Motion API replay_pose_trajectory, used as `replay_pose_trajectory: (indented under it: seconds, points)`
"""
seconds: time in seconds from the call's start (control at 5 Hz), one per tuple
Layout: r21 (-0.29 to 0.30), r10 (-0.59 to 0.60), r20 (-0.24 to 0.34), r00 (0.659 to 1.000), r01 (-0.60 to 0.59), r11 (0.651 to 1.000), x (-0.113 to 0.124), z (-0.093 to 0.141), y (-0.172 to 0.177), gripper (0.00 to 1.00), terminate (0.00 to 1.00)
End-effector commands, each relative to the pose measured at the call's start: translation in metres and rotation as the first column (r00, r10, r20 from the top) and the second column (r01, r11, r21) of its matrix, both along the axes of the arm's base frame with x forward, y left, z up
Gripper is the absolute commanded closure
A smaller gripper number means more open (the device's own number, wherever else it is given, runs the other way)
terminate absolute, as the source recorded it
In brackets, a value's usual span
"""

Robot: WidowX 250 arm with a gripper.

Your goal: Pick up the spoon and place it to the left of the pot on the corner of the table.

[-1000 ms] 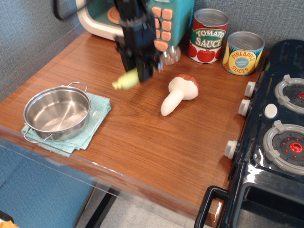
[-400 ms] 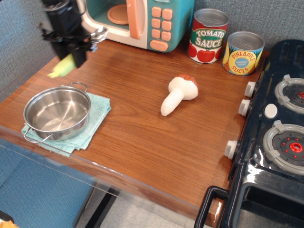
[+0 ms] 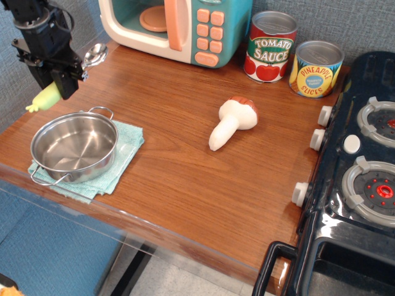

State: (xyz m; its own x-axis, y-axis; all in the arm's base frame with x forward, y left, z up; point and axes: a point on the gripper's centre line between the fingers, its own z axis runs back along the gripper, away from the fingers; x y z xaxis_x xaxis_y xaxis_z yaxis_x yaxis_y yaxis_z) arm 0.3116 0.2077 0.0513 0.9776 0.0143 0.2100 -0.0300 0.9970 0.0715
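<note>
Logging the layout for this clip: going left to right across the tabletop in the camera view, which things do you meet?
Spoon held in the gripper → pot on its cloth → mushroom → tomato sauce can → pineapple can → stove.

My work surface is backed by a grey-blue textured wall (image 3: 345,18) along the counter's rear edge and left edge. Below the counter's front edge I see a blue panel (image 3: 55,246) at the front-left corner, a black leg (image 3: 133,271), and pale speckled floor (image 3: 185,280). Lighting is even, with soft glare near the rear edge.
</note>
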Motion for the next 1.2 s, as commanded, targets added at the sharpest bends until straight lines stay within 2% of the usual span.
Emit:
replay_pose_trajectory:
  seconds: [0.0,0.4,0.6,0.8,1.0]
  points:
    - [0.103,-0.004,-0.009,1.000,0.005,0.995,-0.008,0.003,0.016,1.00,0.00]
    - [0.120,0.024,-0.069,0.997,-0.016,0.993,-0.007,-0.010,0.024,1.00,0.00]
    - [0.119,0.023,-0.087,0.996,-0.012,0.993,-0.006,-0.010,0.024,0.00,0.00]
    - [0.065,-0.001,-0.032,0.999,0.003,0.998,-0.010,0.009,0.020,0.00,0.00]
    - [0.052,0.010,0.024,1.000,-0.011,0.999,-0.019,0.038,0.019,0.00,0.00]
